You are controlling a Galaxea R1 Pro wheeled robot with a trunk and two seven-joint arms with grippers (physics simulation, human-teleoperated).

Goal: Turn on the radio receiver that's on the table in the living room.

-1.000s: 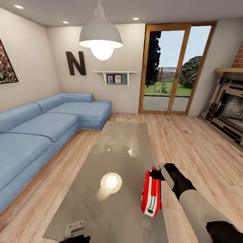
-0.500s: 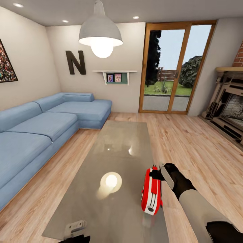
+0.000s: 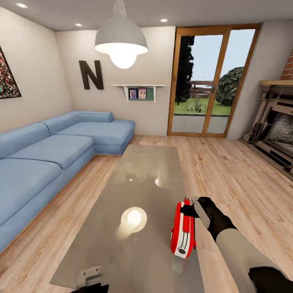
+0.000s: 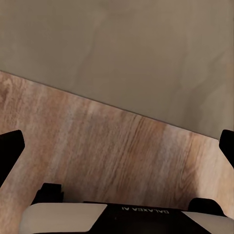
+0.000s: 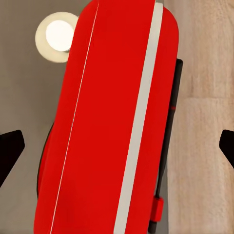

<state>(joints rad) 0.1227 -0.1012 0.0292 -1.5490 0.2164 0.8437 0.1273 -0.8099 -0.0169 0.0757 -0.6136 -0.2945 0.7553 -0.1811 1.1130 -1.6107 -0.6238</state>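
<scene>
The red radio receiver (image 3: 182, 234) stands on its edge near the right rim of the long glossy coffee table (image 3: 142, 179). Its white-striped end faces the near side. My right gripper (image 3: 191, 210) is at the radio's far top end, touching or almost touching it. In the right wrist view the red radio (image 5: 112, 122) lies close below the gripper (image 5: 117, 146), whose dark fingertips (image 5: 9, 151) stand wide apart, open. My left gripper (image 3: 91, 276) hovers open at the table's near edge. The left wrist view has the left gripper (image 4: 117, 146) over the table's corner (image 4: 122, 48) and the wood floor.
A blue corner sofa (image 3: 49, 154) runs along the left of the table. A white pendant lamp (image 3: 121, 38) hangs above, mirrored as a bright spot (image 3: 133, 218) in the tabletop. Glass doors (image 3: 211, 77) are at the back, a fireplace (image 3: 276, 126) at the right. Light wood floor (image 3: 228, 171) surrounds the table.
The head view has shifted very slightly. The radio and both grippers keep their places.
</scene>
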